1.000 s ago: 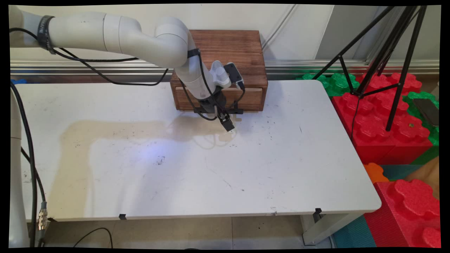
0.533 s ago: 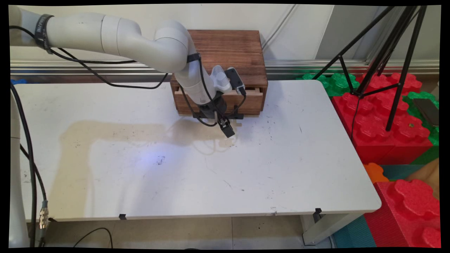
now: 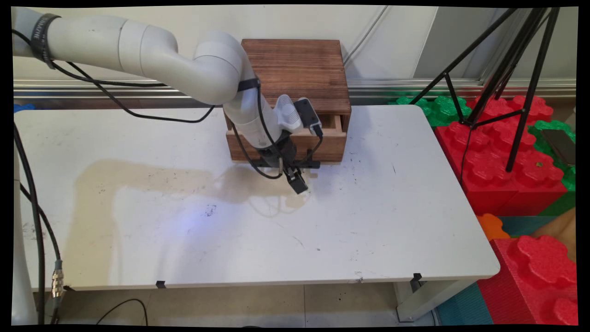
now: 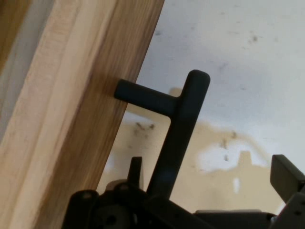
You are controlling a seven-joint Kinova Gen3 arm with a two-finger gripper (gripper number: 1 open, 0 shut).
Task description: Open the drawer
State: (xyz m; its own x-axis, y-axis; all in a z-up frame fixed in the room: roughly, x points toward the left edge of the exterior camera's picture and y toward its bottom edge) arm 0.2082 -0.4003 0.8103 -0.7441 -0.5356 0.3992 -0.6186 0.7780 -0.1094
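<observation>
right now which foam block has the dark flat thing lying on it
The green block at the far right edge, not the green one by the table's back corner.

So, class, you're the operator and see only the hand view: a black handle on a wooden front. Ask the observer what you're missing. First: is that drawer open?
Observer: Yes. In the main view the drawer sticks out of the wooden box, with a gap showing at its right end.
Operator: Where does the box stand?
Observer: At the far edge of the white table.
Operator: What's beside the table?
Observer: Red and green foam blocks at the picture's right, with a black tripod over them.
</observation>
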